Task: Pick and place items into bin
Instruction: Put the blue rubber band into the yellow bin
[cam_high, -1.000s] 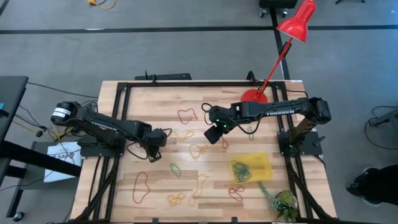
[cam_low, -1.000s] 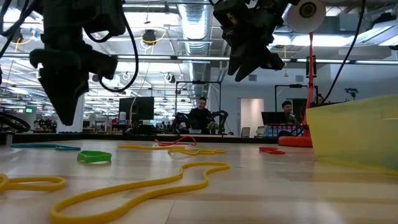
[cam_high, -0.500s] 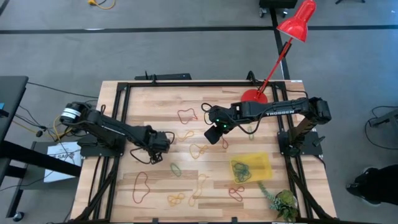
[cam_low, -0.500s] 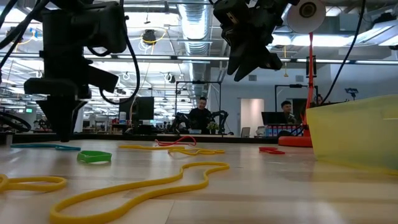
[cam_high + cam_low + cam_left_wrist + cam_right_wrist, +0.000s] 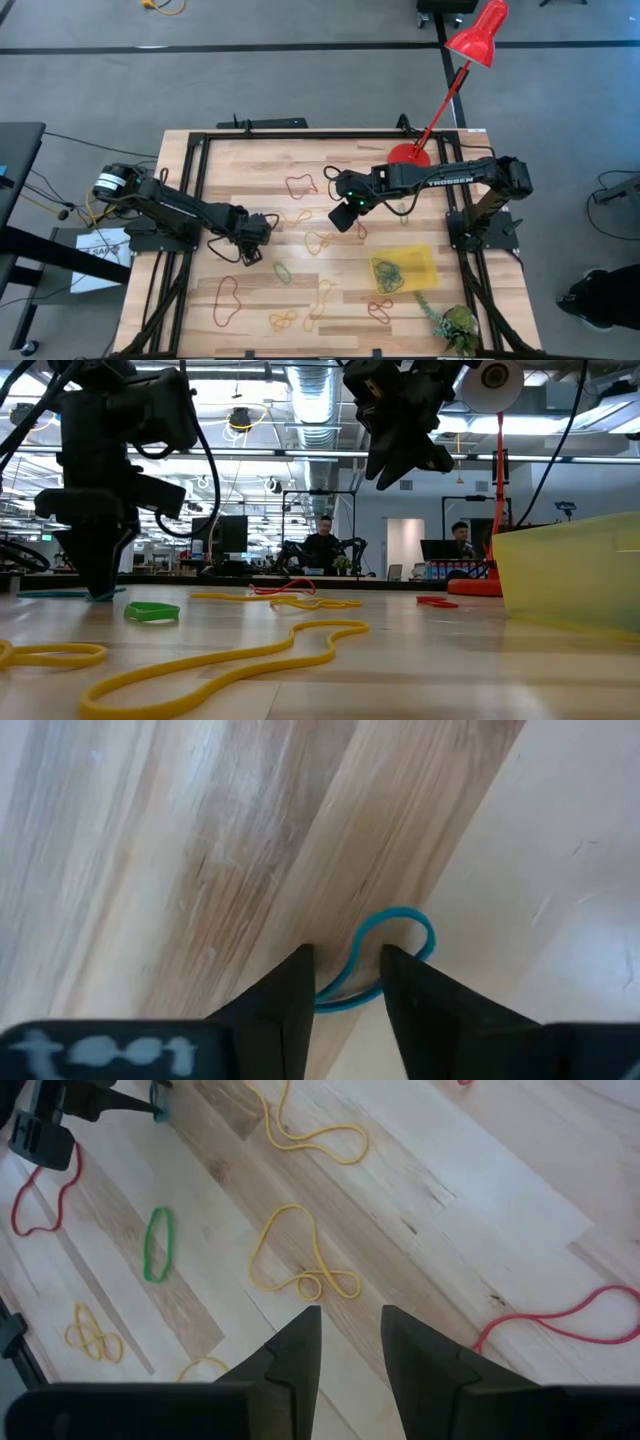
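Left tool (image 5: 345, 982) down at bench (image 5: 250, 185), fingers slightly spread astride a blue band (image 5: 385, 945). Right tool (image 5: 350, 1342) raised mid-bench, slightly spread, holding nothing.

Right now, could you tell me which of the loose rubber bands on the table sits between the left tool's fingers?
The thin blue rubber-band loop: the left tool, down at the wooden table, straddles it. The other loose bands, yellow, red and green, lie apart from it.
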